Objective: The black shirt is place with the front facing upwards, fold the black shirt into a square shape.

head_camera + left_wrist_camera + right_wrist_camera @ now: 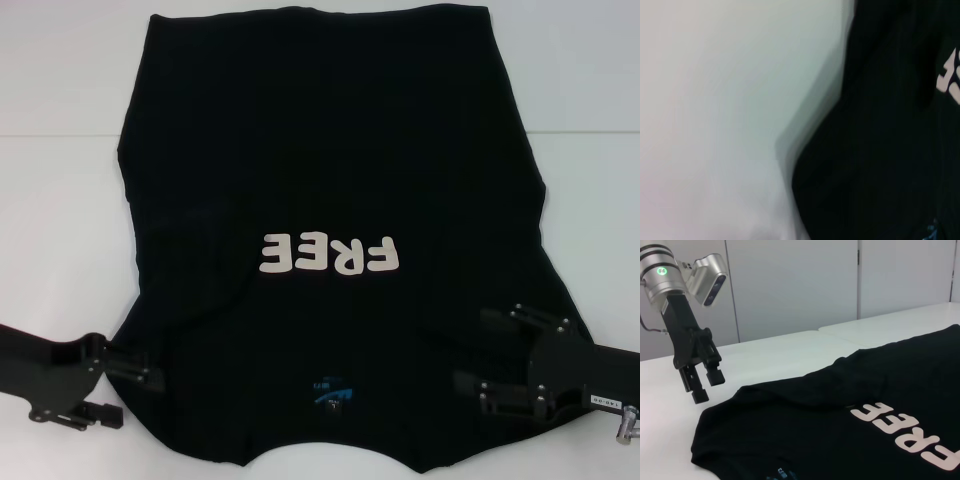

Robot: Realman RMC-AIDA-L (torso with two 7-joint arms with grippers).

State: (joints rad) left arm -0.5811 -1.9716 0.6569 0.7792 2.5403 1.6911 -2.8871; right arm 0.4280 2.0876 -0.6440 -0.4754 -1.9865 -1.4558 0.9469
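Head view shows the black shirt (330, 170) spread flat on the white table (60, 200), front up, filling most of the table's middle. Its hem lies toward the table's far edge and its collar toward the near edge, so the white letters "FREE" (330, 254) read upside down from the robot's side. A small blue neck label (328, 390) sits just inside the collar, close to the near edge. The cloth lies mostly smooth, with the sleeves drawn in so that the outline narrows toward the far edge.

At the near left corner of the shirt, the left gripper (135, 372) reaches in from the table's left side, its fingertips right at the cloth's edge by the left shoulder. The right wrist view catches this gripper (704, 385) from across the table: its two dark fingers (715, 372) point downward with a gap between them, released, hanging just above the table beside the shoulder corner and holding nothing. The left wrist view shows only the shirt's dark edge (880, 150) against the pale table (715, 125), with part of a white letter (950, 75) at the side.

Over the shirt's right shoulder area, near the table's near right side, is the right gripper (490, 355). Its two fingers (520, 322) stretch over the black cloth, spread apart with shirt showing between them; they look unclenched, and whether they touch the fabric cannot be told.
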